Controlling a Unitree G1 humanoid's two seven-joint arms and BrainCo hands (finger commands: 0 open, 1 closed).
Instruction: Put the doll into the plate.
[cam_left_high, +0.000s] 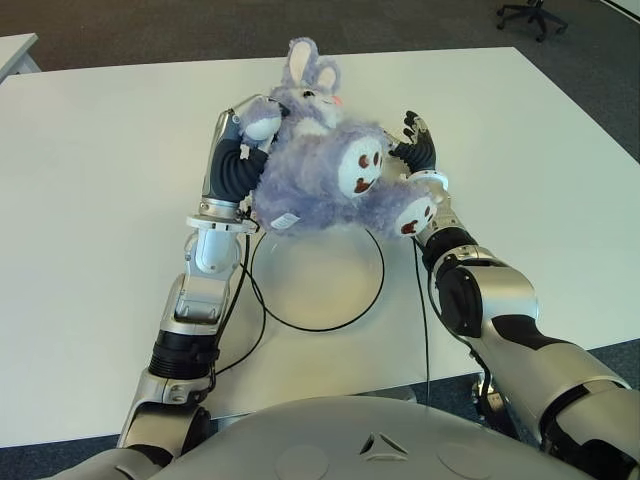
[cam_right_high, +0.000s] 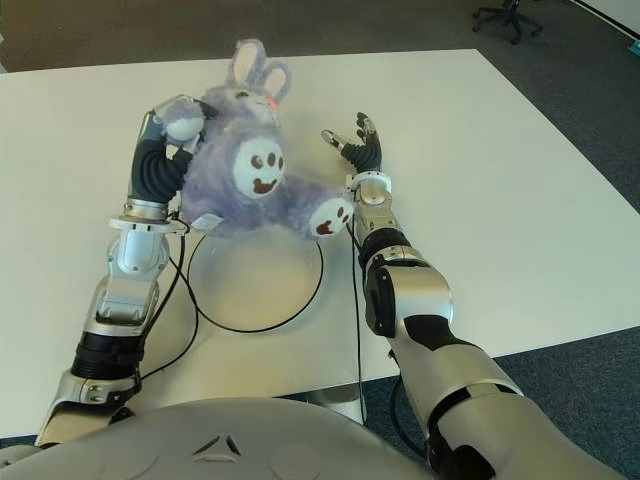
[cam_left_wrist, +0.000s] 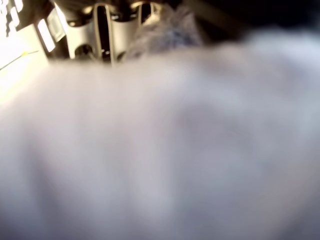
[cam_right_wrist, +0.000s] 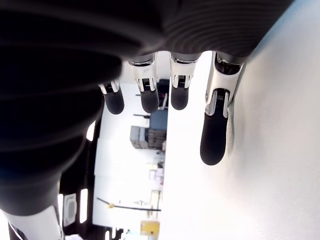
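The left hand (cam_right_high: 168, 130) grips the doll (cam_right_high: 245, 170) above the plate's (cam_right_high: 300, 300) far rim; the right hand (cam_right_high: 358, 145), fingers spread, holds nothing beside it.

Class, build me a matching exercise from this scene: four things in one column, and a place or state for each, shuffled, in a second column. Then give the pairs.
1. doll
2. plate
3. left robot hand
4. right robot hand

A. fingers spread, holding nothing
B. flat on the table, nothing lying in it
C. closed on the doll's arm
D. lifted over the plate's far rim

Pairs: 1-D, 2-B, 3-C, 4-A
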